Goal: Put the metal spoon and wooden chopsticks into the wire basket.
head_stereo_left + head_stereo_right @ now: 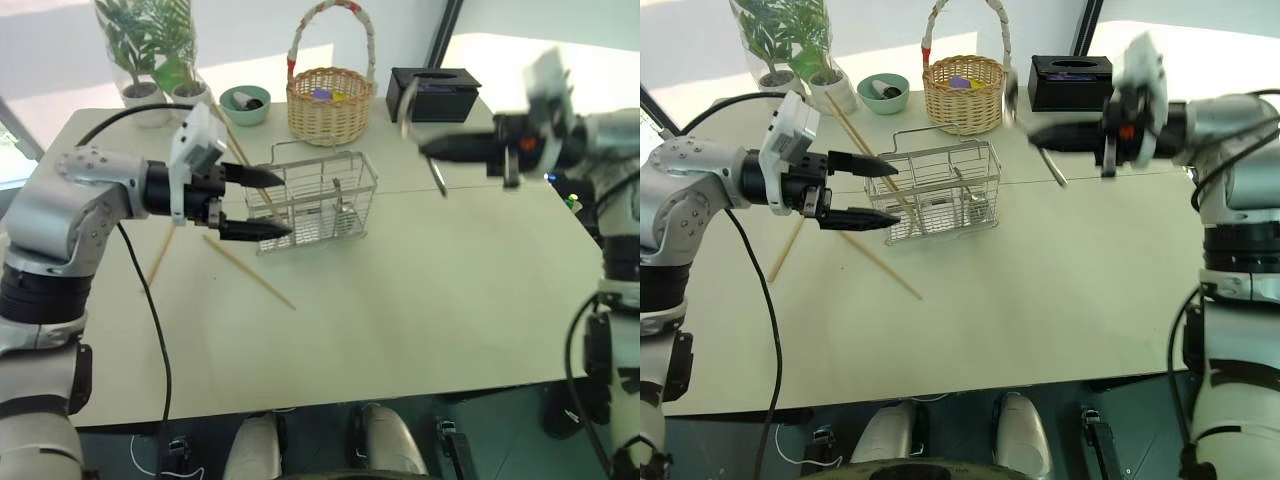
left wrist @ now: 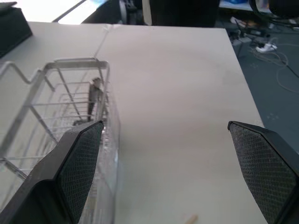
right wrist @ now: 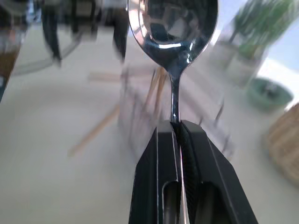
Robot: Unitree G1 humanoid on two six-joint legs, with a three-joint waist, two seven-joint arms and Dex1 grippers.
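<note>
Right hand (image 3: 180,128): clamped on the metal spoon (image 3: 173,28) by its handle, raised above the tabletop (image 1: 420,300), off to the right of the wire basket (image 1: 320,200).
Left hand (image 1: 268,203): fingers wide apart, nothing held, at the basket's left end.
Wooden chopsticks (image 1: 250,272): some loose on the tabletop, two leaning in the basket.
Slip risk: thin handle, narrow pinch — I could let the spoon swivel or drop.
Collision risk: my hands may crowd — a nudge could shift the basket.
</note>
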